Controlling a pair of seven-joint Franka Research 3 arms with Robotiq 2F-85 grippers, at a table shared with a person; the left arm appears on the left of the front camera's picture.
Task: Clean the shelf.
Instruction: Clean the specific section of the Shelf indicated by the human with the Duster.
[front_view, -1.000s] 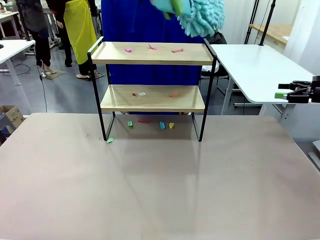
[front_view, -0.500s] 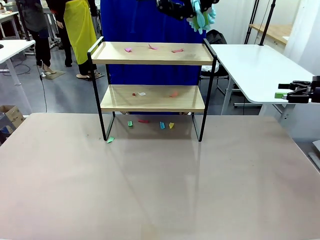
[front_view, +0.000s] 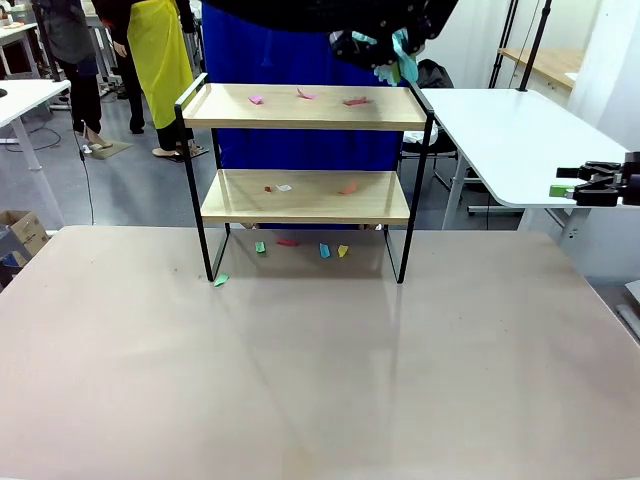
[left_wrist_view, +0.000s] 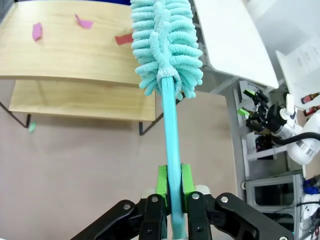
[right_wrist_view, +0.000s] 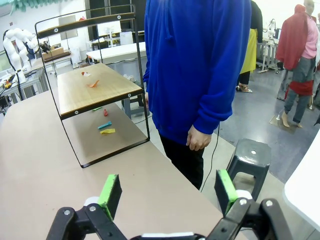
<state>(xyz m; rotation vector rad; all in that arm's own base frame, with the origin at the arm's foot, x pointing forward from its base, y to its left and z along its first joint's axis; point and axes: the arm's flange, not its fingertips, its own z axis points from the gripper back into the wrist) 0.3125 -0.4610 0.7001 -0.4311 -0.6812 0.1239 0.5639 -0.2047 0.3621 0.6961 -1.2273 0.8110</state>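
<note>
Your left hand (left_wrist_view: 173, 175) pinches the duster (left_wrist_view: 167, 45) above the shelf's (front_view: 300, 112) right end; right hand (right_wrist_view: 167, 189) spread. Scraps (front_view: 304, 95) on both boards: nothing looks swept yet.

A two-tier shelf (front_view: 240, 205) of light wooden boards in a thin black frame stands toward the far side of a pale table (front_view: 320, 400). Three pink paper scraps (front_view: 305, 95) lie on its top board (front_view: 220, 108), and a few small scraps (front_view: 347, 188) on its lower board (front_view: 380, 205). Green, red, blue and yellow bits (front_view: 324, 250) lie on the table beneath the shelf, and a green scrap (front_view: 221, 280) sits just beside the foot of the left leg.
</note>
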